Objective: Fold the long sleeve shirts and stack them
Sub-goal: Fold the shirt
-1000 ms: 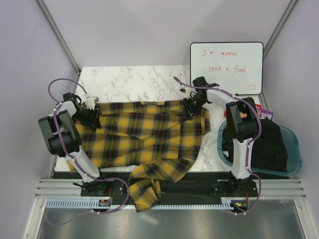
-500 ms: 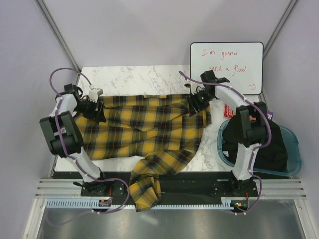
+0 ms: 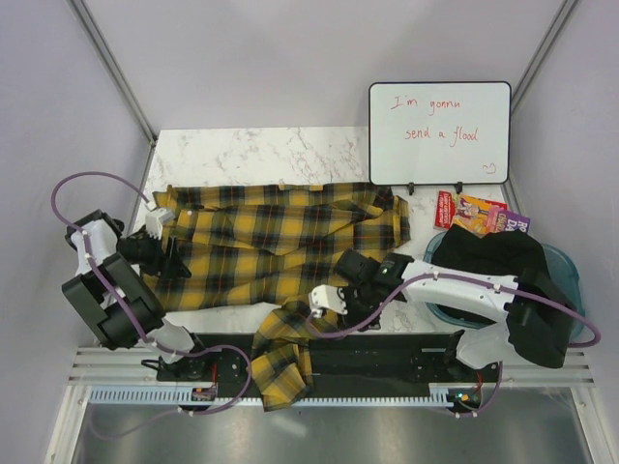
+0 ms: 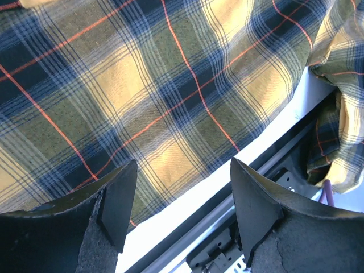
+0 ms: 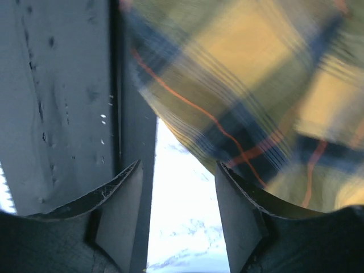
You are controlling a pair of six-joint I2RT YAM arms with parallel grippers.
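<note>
Left claw (image 4: 182, 170) hangs released over the left edge of the plaid shirt (image 3: 280, 242), which lies spread across the table (image 3: 251, 155). Right claw (image 5: 177, 170) gapes empty at the shirt's near edge. Beyond the shirt, a whiteboard (image 3: 440, 130) reads "I'm gonna send a flood." Lettering on the packets (image 3: 481, 215) right of the shirt is illegible.

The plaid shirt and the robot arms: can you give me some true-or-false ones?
1. The plaid shirt lies spread on the table. True.
2. One sleeve hangs over the table's near edge. True.
3. The left gripper is squeezing the shirt. False: its jaws are open, holding nothing.
4. The bin is empty. False: dark cloth lies in it.
5. The whiteboard is blank. False: it has red writing.
</note>
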